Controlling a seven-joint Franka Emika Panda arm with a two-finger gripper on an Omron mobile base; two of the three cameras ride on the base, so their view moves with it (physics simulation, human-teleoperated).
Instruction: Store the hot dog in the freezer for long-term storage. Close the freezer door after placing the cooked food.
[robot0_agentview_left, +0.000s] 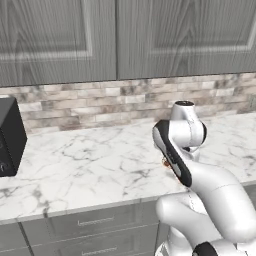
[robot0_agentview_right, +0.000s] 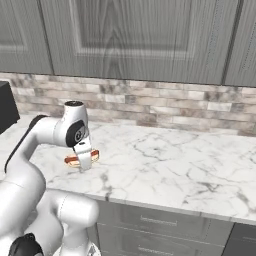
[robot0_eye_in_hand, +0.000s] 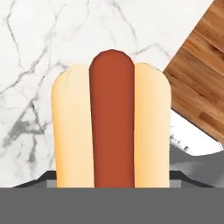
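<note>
The hot dog (robot0_eye_in_hand: 111, 131), a pale orange bun with a red sausage down its middle, lies on the white marble counter (robot0_agentview_right: 165, 160). In the right base view its left end (robot0_agentview_right: 71, 160) shows beside my hand, and a small orange bit (robot0_agentview_left: 165, 162) shows past the arm in the left base view. My gripper (robot0_agentview_right: 84, 161) points down over it. In the hand view my gripper (robot0_eye_in_hand: 111, 180) has one dark fingertip against each long side of the bun, shut on it. The freezer and the freezer door are out of view.
A black microwave (robot0_agentview_left: 7, 135) stands at the counter's left end. Grey wall cabinets (robot0_agentview_left: 125, 35) hang above the brick backsplash (robot0_agentview_right: 165, 102). Grey drawers (robot0_agentview_right: 160, 222) run under the counter. The counter's front edge and the wood floor (robot0_eye_in_hand: 201, 74) lie close to the hot dog.
</note>
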